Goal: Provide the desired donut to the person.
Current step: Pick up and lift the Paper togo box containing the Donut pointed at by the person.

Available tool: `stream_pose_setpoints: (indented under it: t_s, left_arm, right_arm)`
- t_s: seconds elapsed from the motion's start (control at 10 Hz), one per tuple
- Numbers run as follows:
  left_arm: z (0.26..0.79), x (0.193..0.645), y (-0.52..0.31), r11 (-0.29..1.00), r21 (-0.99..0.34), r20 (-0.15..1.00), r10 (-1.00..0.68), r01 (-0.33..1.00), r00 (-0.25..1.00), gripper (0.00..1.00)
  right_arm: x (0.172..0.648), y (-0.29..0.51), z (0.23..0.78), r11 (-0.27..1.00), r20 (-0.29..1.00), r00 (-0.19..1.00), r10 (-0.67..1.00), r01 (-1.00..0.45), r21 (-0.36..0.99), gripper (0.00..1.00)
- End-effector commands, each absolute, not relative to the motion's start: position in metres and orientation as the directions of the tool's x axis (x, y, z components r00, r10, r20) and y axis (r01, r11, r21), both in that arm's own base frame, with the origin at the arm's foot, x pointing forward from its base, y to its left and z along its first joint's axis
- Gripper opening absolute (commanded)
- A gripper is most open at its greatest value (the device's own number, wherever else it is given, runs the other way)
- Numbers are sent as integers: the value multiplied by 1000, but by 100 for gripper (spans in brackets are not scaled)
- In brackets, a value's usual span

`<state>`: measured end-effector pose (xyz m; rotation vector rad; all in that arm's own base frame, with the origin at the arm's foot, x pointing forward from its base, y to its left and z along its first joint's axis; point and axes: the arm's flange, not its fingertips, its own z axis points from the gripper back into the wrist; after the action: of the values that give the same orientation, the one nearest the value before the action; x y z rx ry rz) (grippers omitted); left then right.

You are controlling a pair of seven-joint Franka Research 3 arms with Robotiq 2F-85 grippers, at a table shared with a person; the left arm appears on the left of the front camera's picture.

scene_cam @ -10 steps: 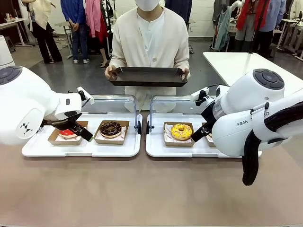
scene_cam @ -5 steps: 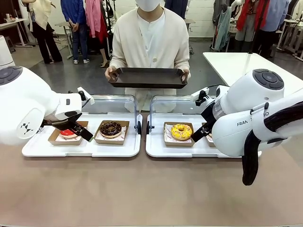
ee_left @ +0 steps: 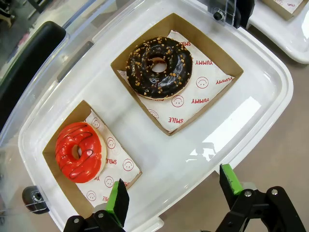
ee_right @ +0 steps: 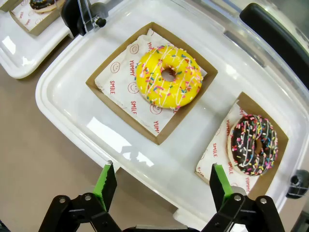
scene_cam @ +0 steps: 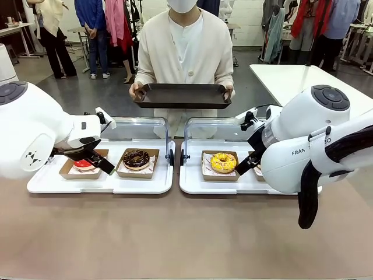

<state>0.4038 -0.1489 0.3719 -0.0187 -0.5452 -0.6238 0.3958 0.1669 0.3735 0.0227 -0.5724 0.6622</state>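
Observation:
The person stands at the far side of the table and holds a dark empty tray in both hands. My left gripper hangs open over the near edge of the left white tray. That tray holds a red-glazed donut and a chocolate nut donut, each in a brown paper box. Over the right white tray my right gripper is open too. A yellow sprinkled donut and a dark sprinkled donut lie there in boxes. Nothing is between either pair of fingers.
Both white trays have clear lids standing raised at their far edge, between the donuts and the person. The brown tabletop in front of the trays is bare. A white table stands at the back right.

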Motion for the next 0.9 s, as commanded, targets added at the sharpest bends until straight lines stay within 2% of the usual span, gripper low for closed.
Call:
stream_pose_setpoints:
  t_s: [0.0, 0.1, 0.4, 0.6, 0.8]
  left_arm:
    - [372, 404, -149, 816, 144, 490, -550, 560, 676, 100]
    - [390, 392, -143, 803, 125, 437, -571, 582, 695, 100]
    - [510, 356, -112, 832, 222, 515, -543, 509, 663, 100]
    - [574, 336, -95, 833, 234, 535, -541, 501, 649, 100]
    - [615, 328, -82, 835, 249, 556, -538, 491, 633, 100]
  right_arm:
    - [396, 167, 373, 794, 509, 641, 575, -587, -158, 100]
    - [381, 162, 401, 819, 500, 671, 548, -551, -159, 100]
    - [333, 133, 514, 808, 509, 669, 542, -581, -98, 100]
    - [304, 118, 572, 782, 434, 669, 603, -604, -154, 100]
    - [288, 114, 610, 794, 426, 681, 596, -579, -185, 100]
